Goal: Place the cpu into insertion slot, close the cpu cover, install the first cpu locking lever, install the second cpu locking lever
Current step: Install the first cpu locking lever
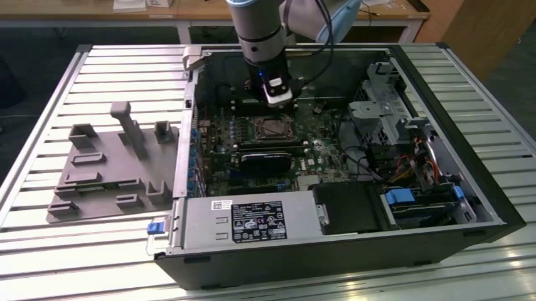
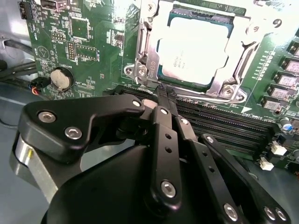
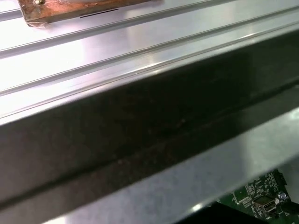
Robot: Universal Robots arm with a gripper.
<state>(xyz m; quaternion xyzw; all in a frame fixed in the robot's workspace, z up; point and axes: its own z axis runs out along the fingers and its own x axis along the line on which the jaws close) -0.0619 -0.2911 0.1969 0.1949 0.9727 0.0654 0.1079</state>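
The cpu (image 2: 194, 44), a pale silver square, lies flat in its socket on the green motherboard (image 2: 93, 42). The cpu cover (image 2: 145, 56), a thin silvery frame, lies down around it, and the chip shows through its window. My gripper (image 2: 163, 95) hovers just beside the socket's edge. Its black fingers (image 2: 161, 135) are pressed together with nothing between them. In the exterior view the gripper (image 1: 280, 106) hangs inside the open computer case, just behind the socket and cpu (image 1: 272, 129).
The case (image 1: 469, 207) lies open on a slatted metal table (image 1: 50, 251). A grey fixture plate (image 1: 109, 169) sits at the exterior view's left. Near the socket are black memory slots (image 2: 224, 126), a coin battery (image 2: 60, 79), a black card (image 1: 268, 162) and the power supply (image 1: 247, 226).
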